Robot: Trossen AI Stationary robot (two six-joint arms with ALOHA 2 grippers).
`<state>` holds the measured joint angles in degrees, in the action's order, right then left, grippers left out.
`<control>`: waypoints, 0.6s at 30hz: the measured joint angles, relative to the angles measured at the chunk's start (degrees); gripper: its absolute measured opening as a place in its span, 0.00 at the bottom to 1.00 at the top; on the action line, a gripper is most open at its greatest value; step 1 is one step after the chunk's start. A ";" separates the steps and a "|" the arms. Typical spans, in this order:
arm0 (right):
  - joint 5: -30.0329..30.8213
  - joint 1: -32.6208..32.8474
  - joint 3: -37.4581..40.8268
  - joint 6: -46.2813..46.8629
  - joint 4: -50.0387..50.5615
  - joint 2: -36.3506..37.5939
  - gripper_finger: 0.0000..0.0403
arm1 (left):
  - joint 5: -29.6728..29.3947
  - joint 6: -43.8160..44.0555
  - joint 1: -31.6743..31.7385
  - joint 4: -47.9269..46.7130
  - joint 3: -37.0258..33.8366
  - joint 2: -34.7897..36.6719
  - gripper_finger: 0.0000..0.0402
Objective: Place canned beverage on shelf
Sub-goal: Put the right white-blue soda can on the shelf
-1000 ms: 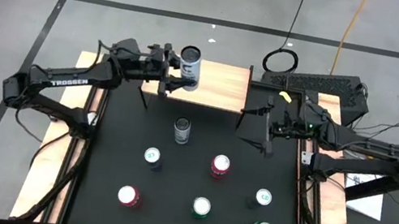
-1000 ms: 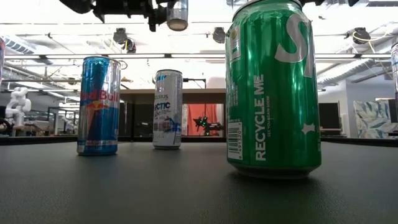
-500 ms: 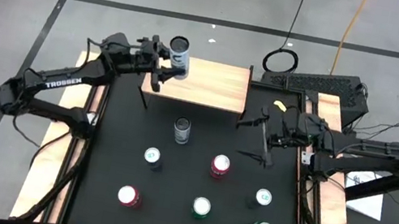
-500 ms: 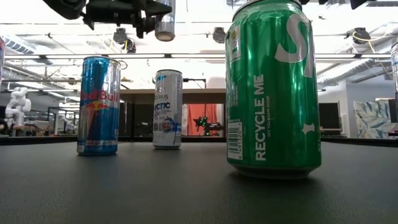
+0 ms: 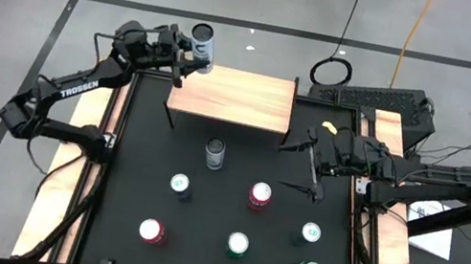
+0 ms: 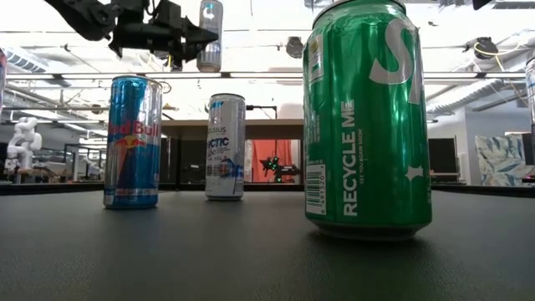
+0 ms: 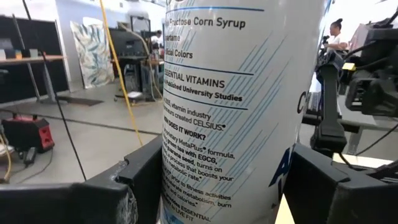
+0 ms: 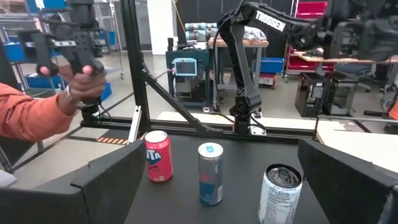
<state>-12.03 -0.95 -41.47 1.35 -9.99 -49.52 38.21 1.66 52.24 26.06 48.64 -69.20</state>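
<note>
the left end effector [image 5: 190, 50] gripped a can [image 5: 202, 45] in the air past the shelf's [image 5: 234, 97] far left corner. the shelf top was bare. the right end effector [image 5: 307, 169] hung open over the bench [image 5: 139, 154].

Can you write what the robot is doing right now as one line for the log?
left gripper: holds can in air past shelf corner | right gripper: open, waiting over mat | shelf: no cans yet
</note>
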 joint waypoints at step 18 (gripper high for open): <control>0.35 -0.18 0.00 -7.54 -4.53 -8.62 0.99 | 5.05 0.89 6.39 3.83 0.00 -8.64 0.64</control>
<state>-11.68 -1.13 -41.47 -6.20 -14.53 -58.14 43.26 2.55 58.63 29.89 48.64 -77.84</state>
